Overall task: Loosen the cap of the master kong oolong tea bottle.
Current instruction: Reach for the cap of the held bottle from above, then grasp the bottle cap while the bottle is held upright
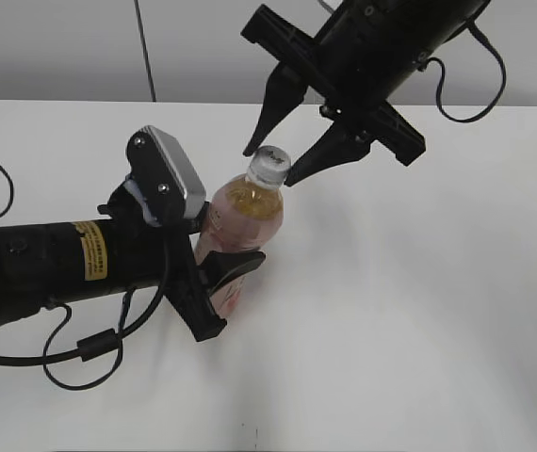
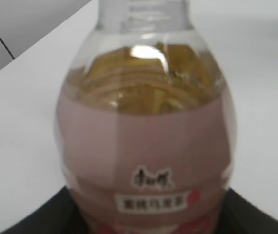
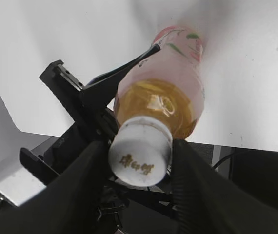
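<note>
From the outside camera, the left claw (image 1: 214, 282) reaches in from the left side and is clamped around the lower part of the tea bottle (image 1: 240, 221), which it holds tilted over the white table (image 1: 419, 311). A yellow sticker (image 1: 92, 250) is on that arm, but its writing is too small to read. The right claw (image 1: 270, 162) hangs down from above with its two dark fingers apart, one on each side of the white cap (image 1: 270, 166); from here I cannot tell if they touch it. The left wrist camera shows the bottle (image 2: 146, 141) very close and blurry, with brown tea above a pink label that has dark Chinese writing I cannot read; the claw's fingers show only as dark corners at the bottom. The right wrist camera looks down on the cap (image 3: 140, 155), which has gold-brown Chinese marks on top. The right claw (image 3: 141, 168) has one finger just beside each side of the cap. Beyond the cap, the left claw (image 3: 124, 73) grips the bottle (image 3: 170, 92).
</note>
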Controlling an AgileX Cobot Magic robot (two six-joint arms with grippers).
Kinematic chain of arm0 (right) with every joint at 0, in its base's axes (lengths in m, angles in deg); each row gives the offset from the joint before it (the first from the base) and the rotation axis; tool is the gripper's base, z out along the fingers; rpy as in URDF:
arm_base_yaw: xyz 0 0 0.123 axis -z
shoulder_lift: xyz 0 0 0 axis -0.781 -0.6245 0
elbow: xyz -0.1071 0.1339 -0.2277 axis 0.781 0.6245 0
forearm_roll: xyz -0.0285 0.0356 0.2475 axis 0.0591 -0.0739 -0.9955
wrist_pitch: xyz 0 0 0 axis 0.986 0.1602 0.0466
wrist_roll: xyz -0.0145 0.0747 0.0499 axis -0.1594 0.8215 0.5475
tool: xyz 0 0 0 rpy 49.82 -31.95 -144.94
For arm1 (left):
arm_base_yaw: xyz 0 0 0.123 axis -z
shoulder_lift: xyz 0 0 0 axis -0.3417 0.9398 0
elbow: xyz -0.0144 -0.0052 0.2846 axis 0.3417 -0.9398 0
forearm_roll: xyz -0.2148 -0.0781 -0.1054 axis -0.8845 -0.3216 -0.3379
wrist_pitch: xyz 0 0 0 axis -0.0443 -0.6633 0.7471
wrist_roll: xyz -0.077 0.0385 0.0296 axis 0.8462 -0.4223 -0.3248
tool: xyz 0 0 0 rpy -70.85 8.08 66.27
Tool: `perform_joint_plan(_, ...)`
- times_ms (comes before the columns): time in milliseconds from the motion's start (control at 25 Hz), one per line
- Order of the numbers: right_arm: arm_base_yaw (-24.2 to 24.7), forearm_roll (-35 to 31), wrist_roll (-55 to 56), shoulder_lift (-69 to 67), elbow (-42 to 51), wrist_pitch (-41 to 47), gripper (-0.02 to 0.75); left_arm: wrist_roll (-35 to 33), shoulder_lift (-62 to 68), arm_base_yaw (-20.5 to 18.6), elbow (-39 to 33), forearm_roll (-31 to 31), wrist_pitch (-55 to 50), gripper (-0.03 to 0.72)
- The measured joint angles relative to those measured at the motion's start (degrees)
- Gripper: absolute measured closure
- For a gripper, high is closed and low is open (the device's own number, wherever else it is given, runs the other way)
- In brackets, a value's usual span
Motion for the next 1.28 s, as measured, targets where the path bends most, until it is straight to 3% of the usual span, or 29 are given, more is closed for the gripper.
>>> perform_joint_plan(160,0.0,0.31,-0.05,0.0,0.0,0.0,0.459,0.0,0.0,0.0,0.0,0.0,0.0,0.326)
perform_joint_plan(520,0.0,1.11,-1.43,0.0,0.0,0.26,0.464,-0.19,0.0,0.0,0.0,0.0,0.0,0.327)
perform_joint_plan(760,-0.11,1.94,-8.41,0.0,-0.07,0.43,0.464,-0.41,0.0,0.0,0.0,0.0,0.0,0.328)
perform_joint_plan(920,-0.11,2.27,-19.59,0.0,-0.07,0.57,0.464,-0.41,0.0,0.0,0.0,0.05,0.0,0.327)
perform_joint_plan(1280,-0.11,2.64,-69.05,0.0,-0.13,1.8,0.465,-0.7,0.0,0.0,0.0,0.55,0.0,0.328)
